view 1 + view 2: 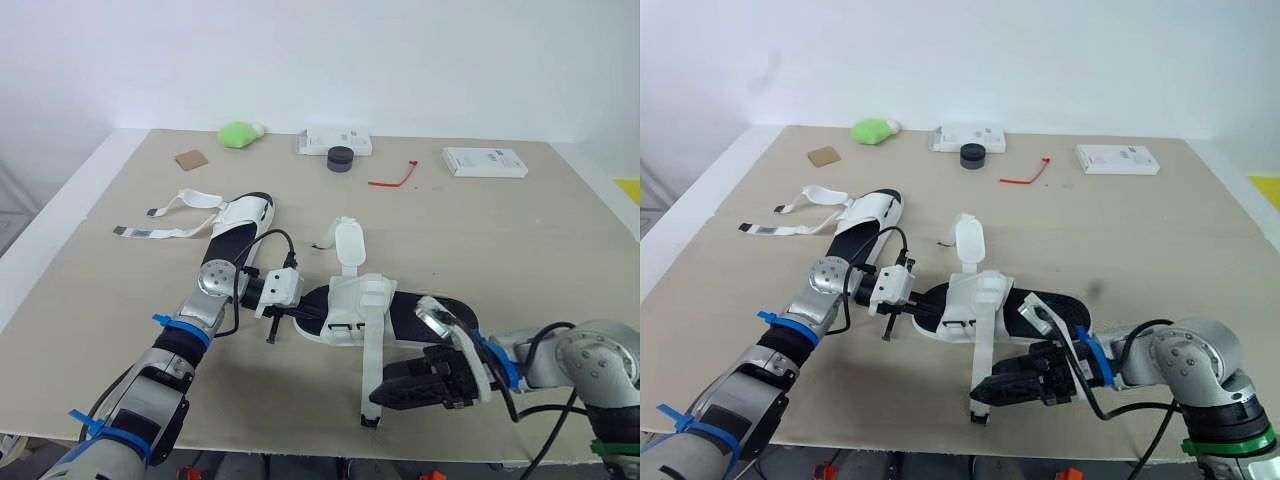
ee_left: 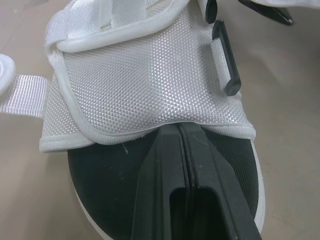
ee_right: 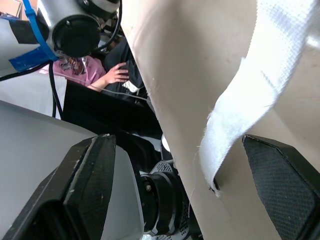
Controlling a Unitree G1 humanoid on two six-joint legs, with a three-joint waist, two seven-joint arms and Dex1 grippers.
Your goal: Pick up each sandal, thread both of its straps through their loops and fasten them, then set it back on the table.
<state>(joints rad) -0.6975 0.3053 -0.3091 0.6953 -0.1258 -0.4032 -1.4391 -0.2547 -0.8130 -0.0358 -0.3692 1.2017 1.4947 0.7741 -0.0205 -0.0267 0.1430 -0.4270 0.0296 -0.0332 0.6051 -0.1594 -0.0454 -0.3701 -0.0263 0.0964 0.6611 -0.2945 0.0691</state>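
A white sandal with a black footbed (image 1: 352, 298) lies at the table's front centre. My left gripper (image 1: 303, 312) is shut on its toe end, the fingers (image 2: 182, 150) pinching in under the edge of the white mesh upper (image 2: 145, 85). One long white strap (image 1: 372, 365) trails from this sandal toward the front edge. My right gripper (image 1: 385, 392) stands open around the strap's end (image 3: 235, 130), which hangs between the two pads (image 3: 92, 185) without touching them. A second white sandal (image 1: 240, 222) lies at the back left, its straps (image 1: 160, 232) spread loose on the table.
Along the far edge are a green lump (image 1: 238, 133), a brown card (image 1: 191, 158), a white box (image 1: 335, 142), a black round cap (image 1: 340, 159), a red tie (image 1: 392, 180) and another white box (image 1: 484, 162). A person's hand (image 3: 117, 74) shows beyond the table's front edge.
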